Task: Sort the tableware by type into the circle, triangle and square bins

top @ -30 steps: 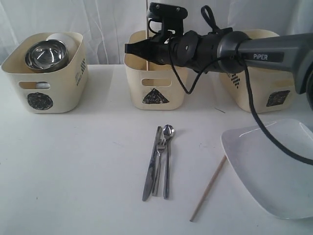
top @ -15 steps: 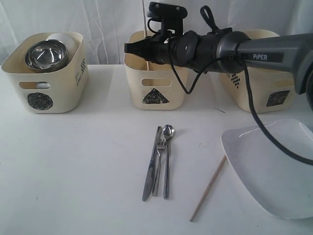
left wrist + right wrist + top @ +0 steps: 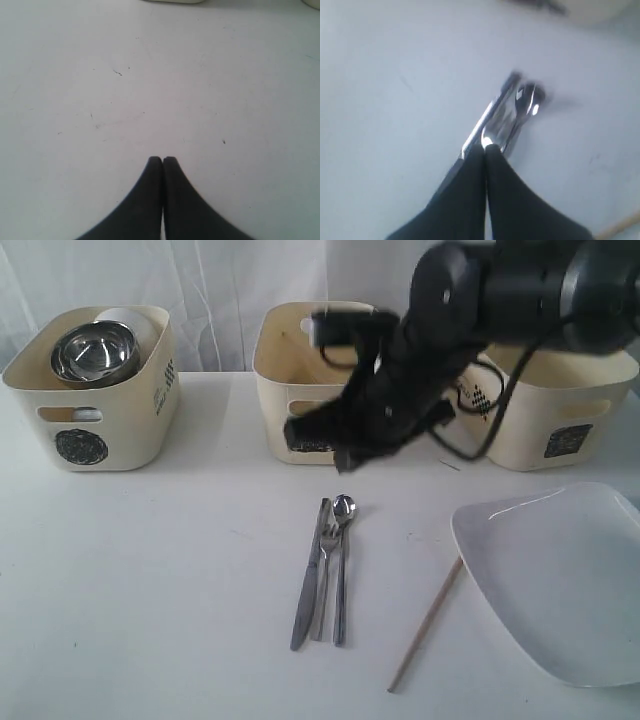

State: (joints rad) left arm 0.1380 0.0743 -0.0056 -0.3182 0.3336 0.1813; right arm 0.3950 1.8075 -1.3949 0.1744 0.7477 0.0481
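Right hand (image 3: 485, 147) was closed tight, fingertips together, nothing gripped. It was well above the steel knife (image 3: 303, 610), steel fork (image 3: 326, 550) and steel spoon (image 3: 342, 580). The wrist view put its tips over them, not touching, but the frame was blurred. Right arm (image 3: 470, 300) was a dark smear in the exterior view, reaching across in front of the triangle bin (image 3: 275, 360). Left hand (image 3: 163, 159) was also fully closed and empty, over bare tabletop (image 3: 150, 75).

Knife, fork and spoon lay side by side, touching, mid-tabletop, knife leftmost, spoon rightmost. One wooden chopstick (image 3: 428, 620) lay slanted to their right, apart from them, its upper end near the rim of the large white squarish plate (image 3: 560, 580) at the right edge. Circle bin (image 3: 60, 410) at far left held a steel bowl (image 3: 95, 352) with a white bowl (image 3: 135, 320) behind it. Square bin (image 3: 565, 405) stood at back right, inside not visible.
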